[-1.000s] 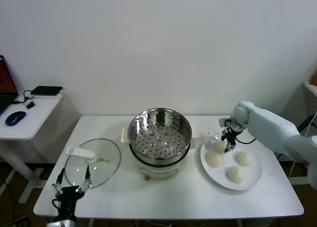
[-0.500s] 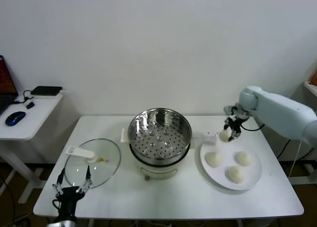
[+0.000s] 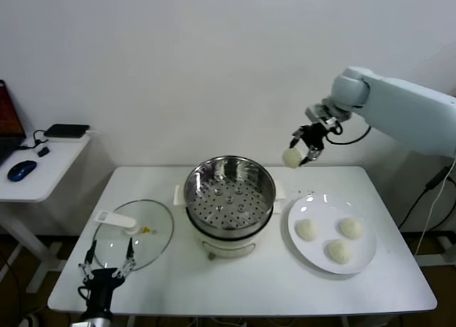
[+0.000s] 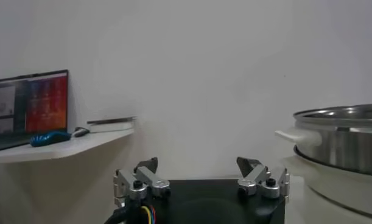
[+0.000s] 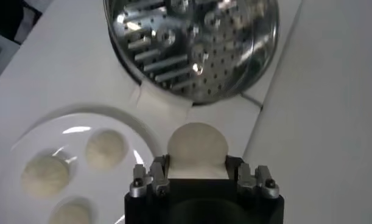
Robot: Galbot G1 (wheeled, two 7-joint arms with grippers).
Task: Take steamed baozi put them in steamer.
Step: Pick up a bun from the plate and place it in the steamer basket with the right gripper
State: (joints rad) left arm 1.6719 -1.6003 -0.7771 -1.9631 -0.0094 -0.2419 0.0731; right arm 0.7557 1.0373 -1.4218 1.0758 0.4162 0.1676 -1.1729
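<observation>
Head view: baozi (image 3: 291, 158) between right pincer (image 3: 302, 152) fingers.

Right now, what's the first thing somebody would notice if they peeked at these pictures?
Probably the right gripper up in the air above the table, pinching a round white bun just past the far right rim of the shiny steamer. Three more buns sit on the white plate to the steamer's right, and a glass lid lies flat to its left. The left gripper waits open at the table's near left edge.
</observation>
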